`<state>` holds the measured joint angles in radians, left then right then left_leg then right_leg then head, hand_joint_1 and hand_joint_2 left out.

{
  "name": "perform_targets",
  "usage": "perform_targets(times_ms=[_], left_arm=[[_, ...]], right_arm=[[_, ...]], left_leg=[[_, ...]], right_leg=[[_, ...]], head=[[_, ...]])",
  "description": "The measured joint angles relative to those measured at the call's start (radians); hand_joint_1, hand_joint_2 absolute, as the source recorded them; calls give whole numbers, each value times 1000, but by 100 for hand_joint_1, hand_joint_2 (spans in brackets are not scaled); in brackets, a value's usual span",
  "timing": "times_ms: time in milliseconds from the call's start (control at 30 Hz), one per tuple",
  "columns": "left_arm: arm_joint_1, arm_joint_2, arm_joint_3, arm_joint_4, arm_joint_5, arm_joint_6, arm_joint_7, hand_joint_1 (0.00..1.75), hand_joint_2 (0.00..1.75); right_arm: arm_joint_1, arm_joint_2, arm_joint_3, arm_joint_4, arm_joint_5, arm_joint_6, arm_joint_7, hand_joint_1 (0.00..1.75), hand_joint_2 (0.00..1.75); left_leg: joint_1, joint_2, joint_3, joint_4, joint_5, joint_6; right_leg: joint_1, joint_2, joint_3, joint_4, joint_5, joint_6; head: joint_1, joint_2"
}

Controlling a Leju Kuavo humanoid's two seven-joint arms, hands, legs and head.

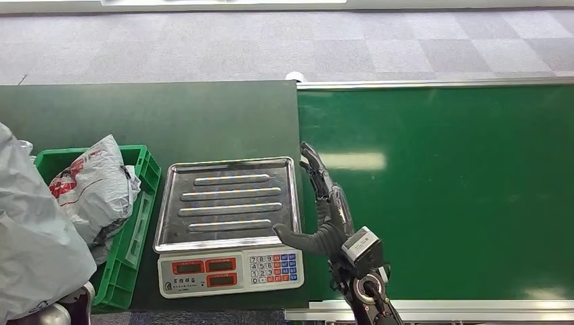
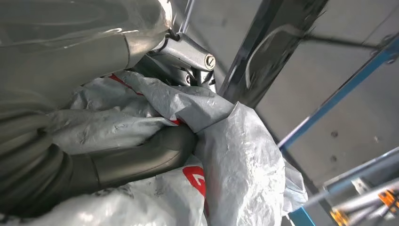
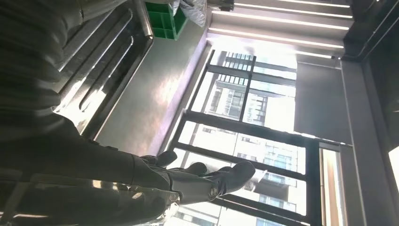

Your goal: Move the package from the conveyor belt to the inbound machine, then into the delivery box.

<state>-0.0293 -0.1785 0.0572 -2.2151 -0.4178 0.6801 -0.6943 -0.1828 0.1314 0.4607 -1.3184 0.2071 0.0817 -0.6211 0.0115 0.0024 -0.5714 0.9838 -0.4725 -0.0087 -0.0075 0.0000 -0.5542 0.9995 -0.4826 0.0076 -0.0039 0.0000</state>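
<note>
At far left, grey package (image 2: 235,155) clamped in left hand (image 2: 117,165) — right hand (image 1: 325,210) spread, empty.

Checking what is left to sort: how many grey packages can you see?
2. One grey package lies in the green crate; another is gripped by the left hand beside the crate. More may be hidden underneath.

The scale (image 1: 230,271) carries a keypad (image 1: 273,268) with digits 0 to 9, while its small brand print and the packages' red printing are unreadable.
</note>
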Motion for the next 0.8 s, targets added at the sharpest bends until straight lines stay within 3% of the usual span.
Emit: perform_targets(times_ms=[333,400,667,800], left_arm=[[14,-54,186,87,116,0,2,143,175],[12,-58,214,150,57,0,24,144,175],[-39,-37,292,445,-275,0,255,152,175],[-59,-23,314,537,-307,-1,289,138,175]], right_arm=[[48,0,-37,35,43,1,0,0,175],[58,2,-45,37,52,1,-2,0,175],[86,8,-66,37,66,9,2,0,175],[94,12,-71,37,69,13,5,0,175]], left_leg=[[0,0,0,0,0,0],[0,0,0,0,0,0],[0,1,0,0,0,0],[0,1,0,0,0,0]], right_leg=[[0,0,-1,0,0,0],[0,0,-1,0,0,0],[0,0,-1,0,0,0],[0,0,-1,0,0,0]], head=[[0,0],[0,0],[0,0],[0,0]])
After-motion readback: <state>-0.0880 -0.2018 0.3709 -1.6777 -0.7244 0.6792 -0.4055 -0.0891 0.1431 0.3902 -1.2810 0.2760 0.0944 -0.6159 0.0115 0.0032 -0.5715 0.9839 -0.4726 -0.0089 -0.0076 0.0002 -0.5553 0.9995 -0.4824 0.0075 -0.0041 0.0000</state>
